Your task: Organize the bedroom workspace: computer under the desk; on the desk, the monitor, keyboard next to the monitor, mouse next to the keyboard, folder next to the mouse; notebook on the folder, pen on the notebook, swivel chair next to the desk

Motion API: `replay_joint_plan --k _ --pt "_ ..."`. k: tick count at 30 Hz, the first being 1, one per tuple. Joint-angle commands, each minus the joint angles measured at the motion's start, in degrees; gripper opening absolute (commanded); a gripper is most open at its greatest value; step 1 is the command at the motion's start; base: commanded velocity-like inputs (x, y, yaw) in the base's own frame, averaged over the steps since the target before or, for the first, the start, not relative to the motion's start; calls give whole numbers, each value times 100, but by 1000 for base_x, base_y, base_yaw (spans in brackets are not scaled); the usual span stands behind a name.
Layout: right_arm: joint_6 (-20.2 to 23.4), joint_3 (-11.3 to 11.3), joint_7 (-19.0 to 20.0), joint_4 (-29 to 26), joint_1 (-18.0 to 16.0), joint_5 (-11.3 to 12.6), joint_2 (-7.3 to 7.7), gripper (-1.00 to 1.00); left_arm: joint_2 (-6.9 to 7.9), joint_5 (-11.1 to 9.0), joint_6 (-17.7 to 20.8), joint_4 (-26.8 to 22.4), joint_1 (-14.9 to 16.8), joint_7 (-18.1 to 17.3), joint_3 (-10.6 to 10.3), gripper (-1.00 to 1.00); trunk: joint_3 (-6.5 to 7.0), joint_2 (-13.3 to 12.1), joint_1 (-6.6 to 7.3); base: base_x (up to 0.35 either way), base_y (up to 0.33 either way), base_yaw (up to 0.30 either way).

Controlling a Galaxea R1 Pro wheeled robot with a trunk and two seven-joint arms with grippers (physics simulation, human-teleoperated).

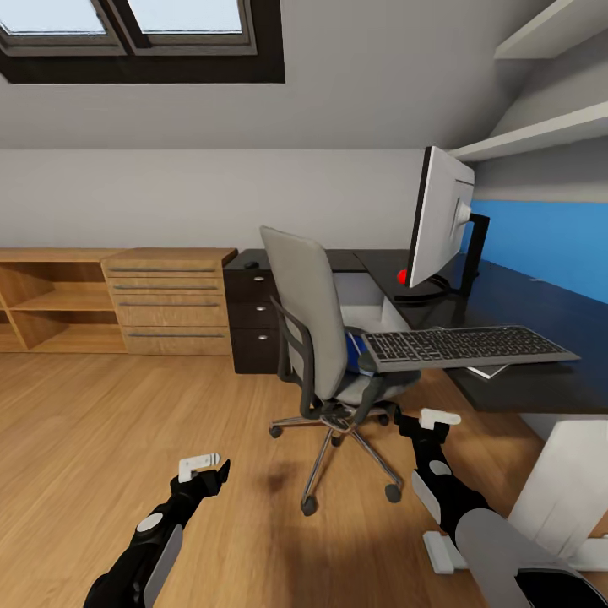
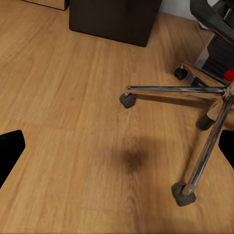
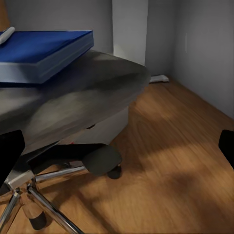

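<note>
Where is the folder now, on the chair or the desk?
On the chair: the blue folder lies flat on the swivel chair seat.

The chair (image 1: 308, 312) has grey upholstery, a black frame and armrests and a chrome star base with dark wheels, and the folder (image 3: 41, 51) on its seat is bright blue, with a white pen (image 3: 7, 35) across one corner. The surface (image 1: 523, 312) is black with a black drawer unit (image 1: 251, 321), a white leg (image 1: 561, 490) and a blue back panel (image 1: 549, 236); on it the keyboard (image 1: 464, 346) has black keys in a silver-grey frame, and the monitor (image 1: 439, 219) shows a pale grey back, a black stand and a red dot. The floor (image 1: 101, 439) is warm wood plank, the chest (image 1: 169, 300) and shelving (image 1: 51, 300) light wood, the walls pale grey, the arms black with grey patches.
</note>
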State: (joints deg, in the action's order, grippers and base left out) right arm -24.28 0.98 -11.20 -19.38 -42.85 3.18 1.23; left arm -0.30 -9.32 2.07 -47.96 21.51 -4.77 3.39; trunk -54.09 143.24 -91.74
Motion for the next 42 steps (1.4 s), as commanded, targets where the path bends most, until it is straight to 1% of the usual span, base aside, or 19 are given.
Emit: replay_joint_plan --k 1,10,22,31,42 --pt "-24 -1 6 5 -4 33 0 100 -4 -60 22 -3 2 -42 18 100 -6 2 1 41 0 0" --pt "-24 -1 6 5 -4 32 0 100 -1 -61 22 -3 2 -42 21 100 -6 2 1 153 0 0" --pt "-25 4 4 5 -4 31 6 100 0 -69 22 5 2 -37 19 100 -6 2 1 29 0 0" --pt "-24 9 4 5 -4 34 40 100 2 -63 16 136 3 -49 21 100 -6 2 1 122 0 0" --pt "-24 11 4 5 -4 34 44 100 4 -61 17 155 2 -52 21 100 -6 2 1 12 0 0"
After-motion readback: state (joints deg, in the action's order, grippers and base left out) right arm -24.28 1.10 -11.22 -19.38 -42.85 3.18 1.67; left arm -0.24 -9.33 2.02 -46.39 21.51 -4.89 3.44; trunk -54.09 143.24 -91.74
